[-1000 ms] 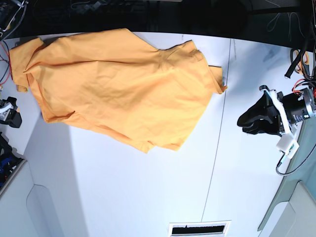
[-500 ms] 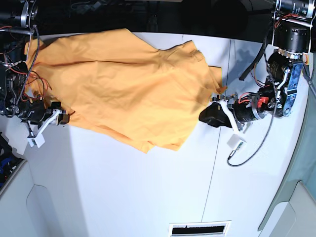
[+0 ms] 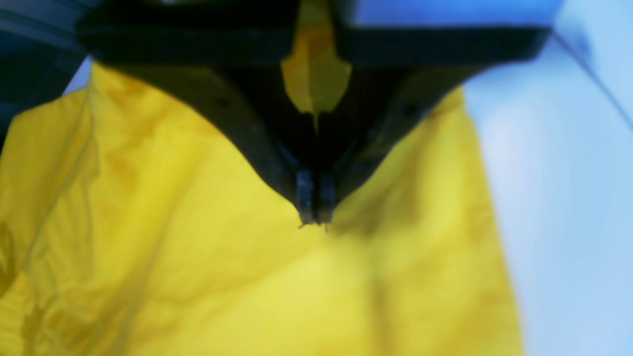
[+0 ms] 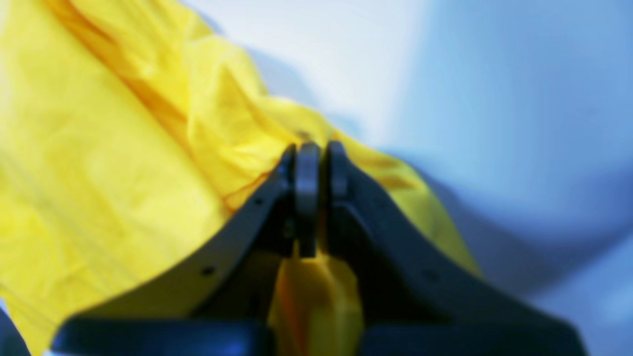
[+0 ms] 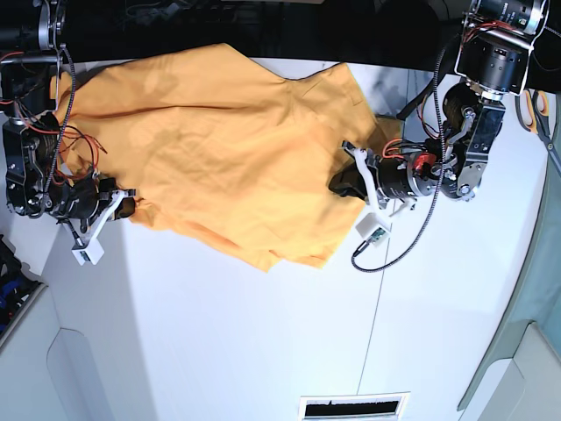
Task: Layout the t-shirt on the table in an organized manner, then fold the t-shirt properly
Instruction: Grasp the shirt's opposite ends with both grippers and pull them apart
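Shirt [image 5: 219,149]: orange, spread rumpled over the far half of the white tabletop [image 5: 263,351], between the two arms. Its far edge is laid along the tabletop's dark back rim; a pointed lower corner is directed toward the near side. Shallow creases are seen across the whole cloth. In both wrist views the cloth is rendered yellow and blurred.

Left arm: seen on the base view's right, hung down from a mount at the top corner, then bent at the elbow so that the forearm is laid low and roughly level, pointed inward at the shirt's edge. The left claw [image 5: 344,182] is set at that edge. In the left wrist view the left claw [image 3: 315,217] is shown with fingertips pressed together on the shirt [image 3: 198,272], a bunch of cloth being visible up between the fingers.

Right arm: seen on the base view's left, likewise dropped from above and turned inward, low over the tabletop. The right claw [image 5: 123,206] is placed at the shirt's opposite edge. In the right wrist view the right claw [image 4: 311,158] is shown closed, its tips clamped on a raised fold of the shirt [image 4: 99,173], with cloth gathered between the fingers.

Tabletop: crossed by a thin dark seam [image 5: 379,289], running near to far beside the left arm.
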You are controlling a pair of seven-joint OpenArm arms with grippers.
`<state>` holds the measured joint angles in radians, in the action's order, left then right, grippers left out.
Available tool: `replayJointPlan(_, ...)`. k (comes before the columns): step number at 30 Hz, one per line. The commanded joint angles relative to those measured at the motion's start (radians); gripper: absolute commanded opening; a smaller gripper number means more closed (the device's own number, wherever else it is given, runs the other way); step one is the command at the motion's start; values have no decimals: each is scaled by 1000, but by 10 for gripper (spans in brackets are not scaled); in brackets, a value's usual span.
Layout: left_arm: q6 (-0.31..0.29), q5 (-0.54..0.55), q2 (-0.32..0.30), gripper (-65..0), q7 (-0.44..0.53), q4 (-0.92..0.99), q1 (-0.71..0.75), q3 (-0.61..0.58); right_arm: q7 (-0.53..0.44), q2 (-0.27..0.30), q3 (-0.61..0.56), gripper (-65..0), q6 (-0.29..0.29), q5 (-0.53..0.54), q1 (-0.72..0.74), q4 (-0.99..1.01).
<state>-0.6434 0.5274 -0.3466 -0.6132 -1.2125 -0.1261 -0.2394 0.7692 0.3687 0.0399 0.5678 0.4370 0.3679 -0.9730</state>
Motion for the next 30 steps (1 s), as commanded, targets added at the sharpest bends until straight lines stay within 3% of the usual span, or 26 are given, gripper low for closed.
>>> replayJointPlan(1, -3, 11, -26, -650, 11, -15, -18, 6, -21, 21, 18, -650, 5, 12, 52, -19)
replayJointPlan(10, -3, 14, -160, -650, 17, -15, 45, 6, -21, 64, 111, -650, 5, 17, 226, -45)
replayJointPlan(18, -4, 14, -185, -650, 19, -15, 55, 6, -13, 82, 166, -650, -4, 35, 328, -46)
replayJointPlan(19, -4, 15, -185, -650, 19, -15, 55, 6, -9, 82, 168, -592, -6, 35, 327, -46)
replayJointPlan(21, -4, 15, -185, -650, 19, -15, 54, 6, 28, 82, 168, -367, -18, 39, 320, -46)
replayJointPlan(22, -4, 15, -185, -650, 19, -15, 54, 6, 57, 82, 168, -286, -21, 47, 315, -46)
replayJointPlan(23, -4, 15, -185, -650, 19, -15, 54, 6, 90, 83, 168, -248, -22, 61, 306, -46)
replayJointPlan(26, -3, 15, -185, -650, 19, -15, 52, 6, 171, 83, 182, -247, -22, 127, 270, -46)
replayJointPlan(30, -3, 15, -187, -650, 19, -15, 48, 6, 190, 82, 267, -247, -21, 183, 188, -49)
